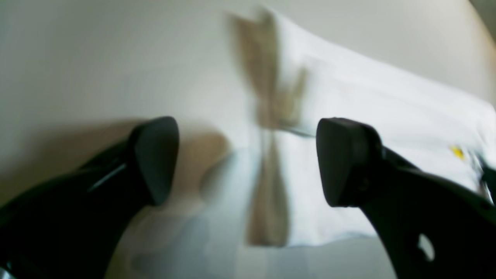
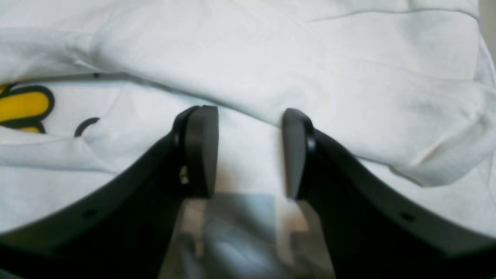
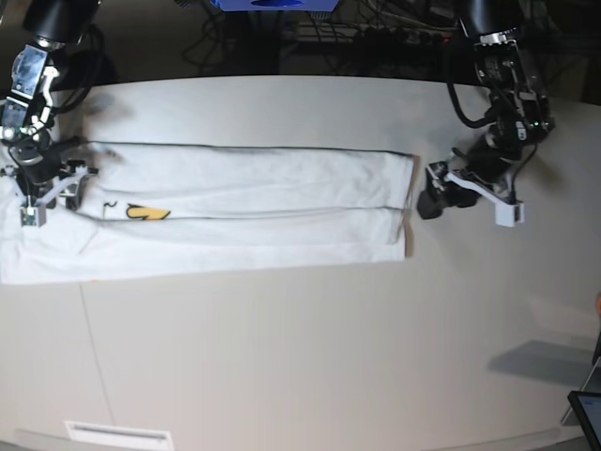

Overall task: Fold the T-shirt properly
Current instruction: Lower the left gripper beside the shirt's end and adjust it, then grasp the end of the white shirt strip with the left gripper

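The white T-shirt [image 3: 235, 207] lies on the table as a long folded strip, with a bit of yellow print [image 3: 147, 213] showing near its left end. My left gripper [image 3: 430, 200] is open and empty, just off the strip's right edge. In the blurred left wrist view the open gripper [image 1: 248, 162] hangs over the shirt's edge [image 1: 368, 116]. My right gripper [image 3: 42, 188] is over the strip's left end. In the right wrist view the gripper [image 2: 248, 153] is open low over a fold of the shirt [image 2: 310, 69], with the yellow print [image 2: 23, 106] to its left.
The pale table [image 3: 282, 357] stretches out in front of the shirt. Cables and a blue object [image 3: 272, 4] sit behind its far edge. A white label [image 3: 117, 435] is at the front edge. A dark device corner [image 3: 587, 413] shows at the bottom right.
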You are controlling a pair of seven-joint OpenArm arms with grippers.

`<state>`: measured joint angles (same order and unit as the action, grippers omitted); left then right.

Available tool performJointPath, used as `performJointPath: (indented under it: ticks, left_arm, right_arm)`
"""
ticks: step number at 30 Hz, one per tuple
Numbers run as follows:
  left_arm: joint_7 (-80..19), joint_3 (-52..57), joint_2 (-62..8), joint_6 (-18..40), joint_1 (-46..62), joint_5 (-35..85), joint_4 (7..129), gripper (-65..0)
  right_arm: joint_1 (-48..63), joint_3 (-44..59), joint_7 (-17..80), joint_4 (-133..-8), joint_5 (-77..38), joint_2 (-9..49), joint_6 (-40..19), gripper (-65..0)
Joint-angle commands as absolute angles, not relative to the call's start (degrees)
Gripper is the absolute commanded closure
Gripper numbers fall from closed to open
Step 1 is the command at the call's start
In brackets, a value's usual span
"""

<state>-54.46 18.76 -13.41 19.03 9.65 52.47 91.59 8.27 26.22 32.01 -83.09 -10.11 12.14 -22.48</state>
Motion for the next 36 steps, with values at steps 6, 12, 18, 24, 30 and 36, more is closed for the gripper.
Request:
performJointPath:
  ticks: [6,12,18,24,30,36]
  left_arm:
    - [-53.49,20.53,-22.02,16.22,9.01,54.02,100.79,-54.1]
    - [-69.14,20.53,-21.67,5.76,5.05,53.67,102.11,-54.1]
    - [-69.41,13.67,-20.44,-0.57,5.58,44.35,106.68,-54.1]
    - [-69.41,6.37,-19.03,-0.57,5.58,31.25,107.91,-54.3]
    - [-69.23,6.46,-18.24,3.91,5.32,33.19,106.86,-54.3]
    - [-69.05,6.46,-17.10,6.46,3.91,36.70,103.16,-54.3]
  right_arm:
    - [8.57,26.07,35.21,-83.03,-8.13,12.44,-22.46,-26.4]
    - [8.57,26.07,35.21,-83.03,-8.13,12.26,-22.46,-26.4]
    - [8.66,26.07,35.21,-82.95,-8.13,12.26,-22.46,-26.4]
    - [8.75,26.07,36.35,-82.95,-8.13,12.26,-22.46,-26.4]
    - [8.75,26.07,37.14,-83.30,-8.13,12.26,-22.46,-26.4]
    - [8.75,26.07,37.14,-83.30,-8.13,12.35,-22.46,-26.4]
